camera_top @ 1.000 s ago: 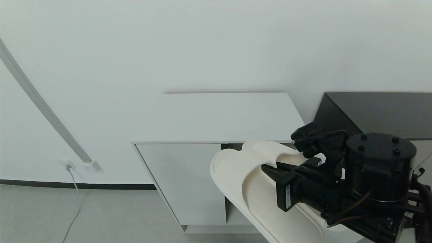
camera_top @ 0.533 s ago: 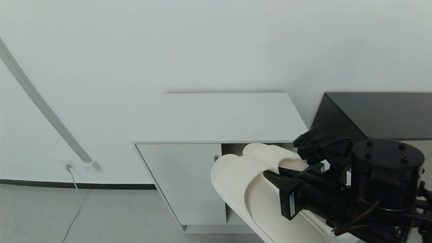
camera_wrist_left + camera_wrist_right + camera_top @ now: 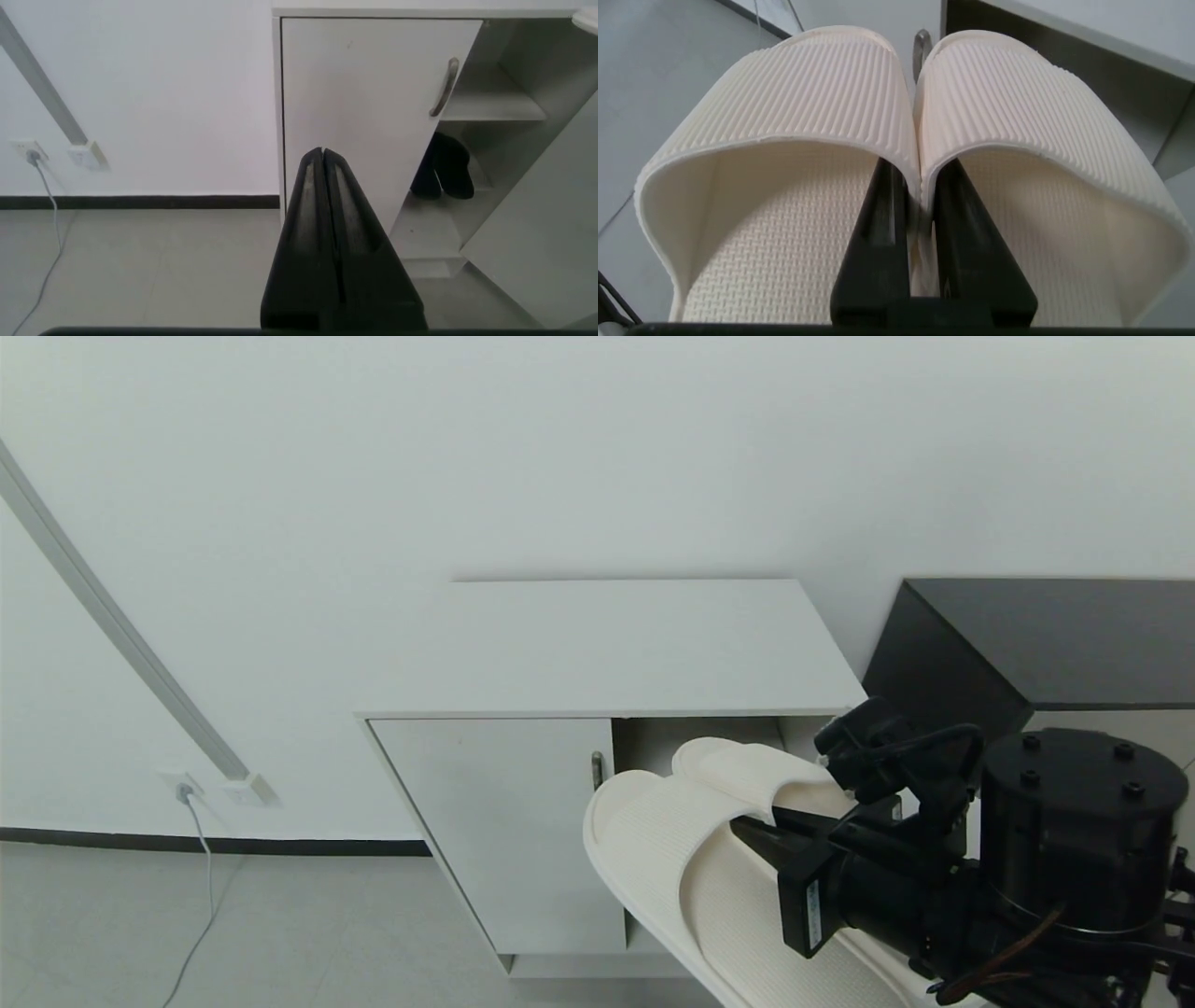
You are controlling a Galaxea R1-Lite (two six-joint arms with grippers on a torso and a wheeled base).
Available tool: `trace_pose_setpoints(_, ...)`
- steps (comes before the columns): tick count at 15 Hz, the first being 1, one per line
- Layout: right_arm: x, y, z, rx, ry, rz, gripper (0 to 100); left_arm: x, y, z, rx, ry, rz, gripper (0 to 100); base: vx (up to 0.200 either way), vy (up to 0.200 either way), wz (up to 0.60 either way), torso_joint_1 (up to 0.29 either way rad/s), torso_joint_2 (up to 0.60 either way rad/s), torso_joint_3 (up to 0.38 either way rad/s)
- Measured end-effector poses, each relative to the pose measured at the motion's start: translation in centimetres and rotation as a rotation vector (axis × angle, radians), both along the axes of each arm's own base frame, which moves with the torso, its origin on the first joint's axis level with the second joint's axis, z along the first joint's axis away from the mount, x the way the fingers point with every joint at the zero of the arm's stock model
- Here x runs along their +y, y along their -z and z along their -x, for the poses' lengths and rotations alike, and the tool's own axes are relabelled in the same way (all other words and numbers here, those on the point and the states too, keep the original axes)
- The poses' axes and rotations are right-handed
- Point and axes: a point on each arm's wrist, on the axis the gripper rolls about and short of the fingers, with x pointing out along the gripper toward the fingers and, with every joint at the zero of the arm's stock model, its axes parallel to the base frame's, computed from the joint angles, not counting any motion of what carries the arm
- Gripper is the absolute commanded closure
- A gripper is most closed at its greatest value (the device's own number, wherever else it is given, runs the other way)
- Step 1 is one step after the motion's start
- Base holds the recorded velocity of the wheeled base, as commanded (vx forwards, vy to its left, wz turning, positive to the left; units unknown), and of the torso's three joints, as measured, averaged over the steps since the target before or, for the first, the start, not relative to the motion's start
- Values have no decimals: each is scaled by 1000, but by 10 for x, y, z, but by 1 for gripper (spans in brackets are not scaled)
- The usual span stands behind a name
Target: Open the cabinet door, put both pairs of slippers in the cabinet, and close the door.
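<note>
item 1, cabinet point(image 3: 635, 644): the right-hand compartment stands open. the left door point(image 3: 495, 831) is closed, with its handle point(image 3: 597, 770) at the inner edge. you can count the opening step as done.

item 2, dark pair point(image 3: 447, 168): these look like slippers, and they sit on a lower shelf inside the open compartment. you can probably tick off the first pair.

item 3, cream slippers point(image 3: 653, 840): off the floor, side by side, toes toward the opening. they are just in front of the cabinet and not yet inside.

item 4, right gripper point(image 3: 915, 210): its fingers pinch the two inner side walls of the cream pair together.

item 5, left gripper point(image 3: 323, 159): fingers pressed together on nothing, held low, facing the left door.

outstanding for you: carry the cream pair onto a shelf, release it, then swing the door shut.
</note>
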Motion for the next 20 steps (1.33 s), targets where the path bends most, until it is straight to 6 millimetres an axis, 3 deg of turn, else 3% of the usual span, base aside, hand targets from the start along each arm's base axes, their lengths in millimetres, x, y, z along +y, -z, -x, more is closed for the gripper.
trace_pose_setpoints(20, 1, 4, -1, 9, -2, 13, 100, 0, 0, 0, 0, 1, 1, 100, 0, 0, 0, -192, 515, 318)
